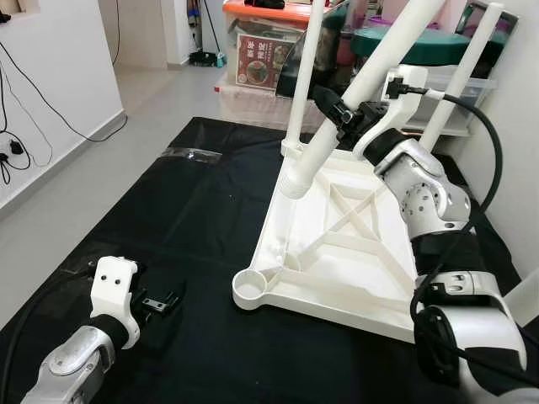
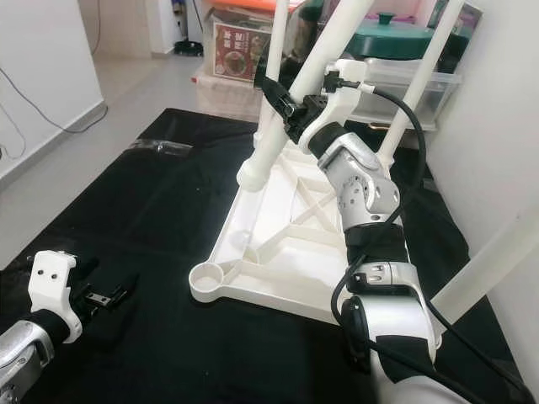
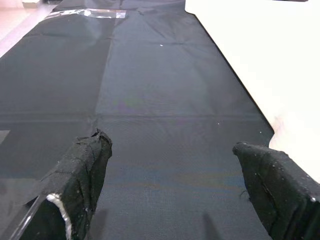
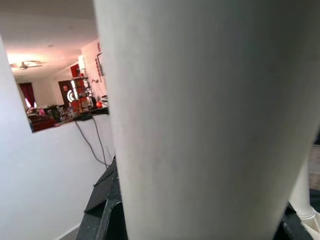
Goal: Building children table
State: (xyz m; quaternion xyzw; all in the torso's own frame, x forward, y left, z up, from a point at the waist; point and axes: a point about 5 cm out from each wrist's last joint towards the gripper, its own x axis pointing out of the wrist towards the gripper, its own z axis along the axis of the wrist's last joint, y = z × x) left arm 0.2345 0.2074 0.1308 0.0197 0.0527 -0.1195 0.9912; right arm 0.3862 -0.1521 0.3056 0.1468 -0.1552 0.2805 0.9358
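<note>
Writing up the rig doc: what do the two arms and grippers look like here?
Both arms are silver metal with black joint bands. Each wrist carries a white plastic bracket with small round holes, and a black cable loops along each arm. The left gripper and right gripper have long black fingers; the left's fingers look wrapped in rough black padding.

both eye views look fwd & down from head, sharing black mat [image 1: 185, 219] & white tabletop [image 1: 337, 252]. l wrist cam skims mat; r wrist cam pressed vs white leg [image 4: 210, 120].
</note>
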